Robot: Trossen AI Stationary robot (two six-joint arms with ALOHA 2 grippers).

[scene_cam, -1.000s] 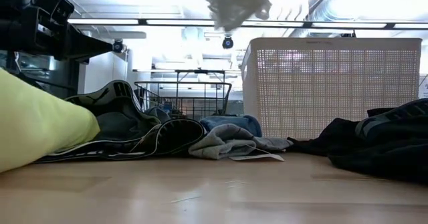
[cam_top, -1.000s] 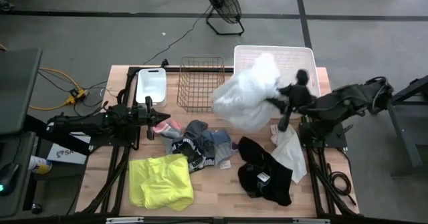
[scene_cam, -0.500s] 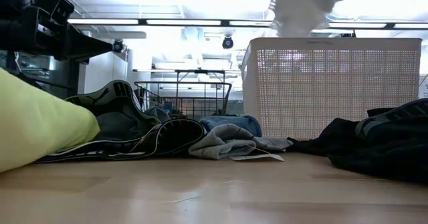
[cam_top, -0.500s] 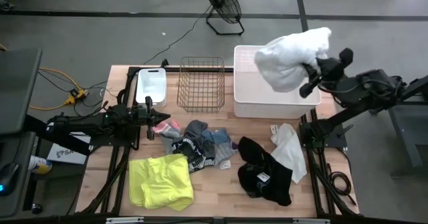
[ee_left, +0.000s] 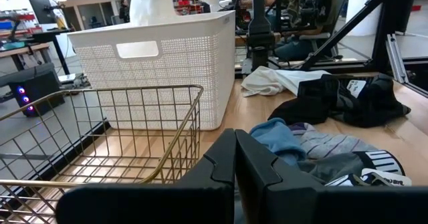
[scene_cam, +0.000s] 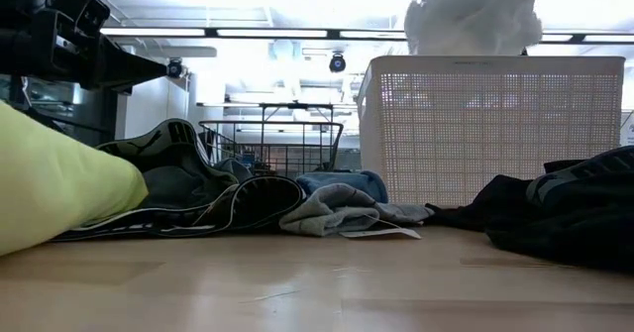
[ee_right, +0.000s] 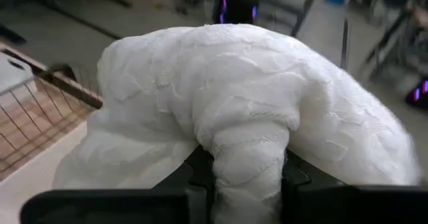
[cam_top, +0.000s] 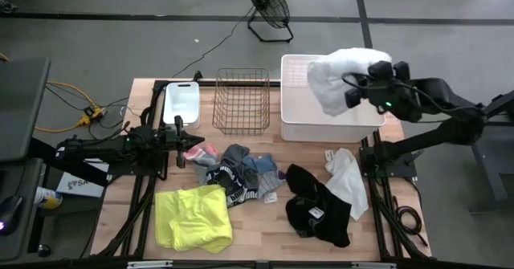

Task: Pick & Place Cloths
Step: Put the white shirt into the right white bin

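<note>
My right gripper (cam_top: 363, 83) is shut on a big white cloth (cam_top: 337, 80) above the tall white perforated tub (cam_top: 291, 126) at the table's far right. In the low view the white cloth (scene_cam: 474, 20) hangs down to about the tub's rim. My left gripper (cam_top: 186, 143) waits shut at the table's left, beside a small pink-red piece (cam_top: 205, 151). On the table lie a neon-yellow cloth (cam_top: 193, 217), a grey-blue and black-printed heap (cam_top: 241, 173), a black cloth (cam_top: 317, 209) and a smaller white cloth (cam_top: 347, 181). My right gripper pinches a bunched fold of the white cloth (ee_right: 246, 154) between its two fingers (ee_right: 199, 180). It reaches in roughly level from the table's right. The cloth is lifted clear of the table, billows over the fingers and hangs above the tub's opening.
A copper wire basket (cam_top: 241, 100) stands left of the tall tub, and a small white tub (cam_top: 181, 102) sits at the far left. Bare wood shows along the near edge between the yellow and black cloths. A fan (cam_top: 267, 8) stands on the floor beyond the table.
My right gripper has carried the white cloth from over the near left part of the tall tub toward the far right until it is above the tub's middle, then lowered it a little. The cloth, spread out then, now hangs bunched. The left arm kept still.
</note>
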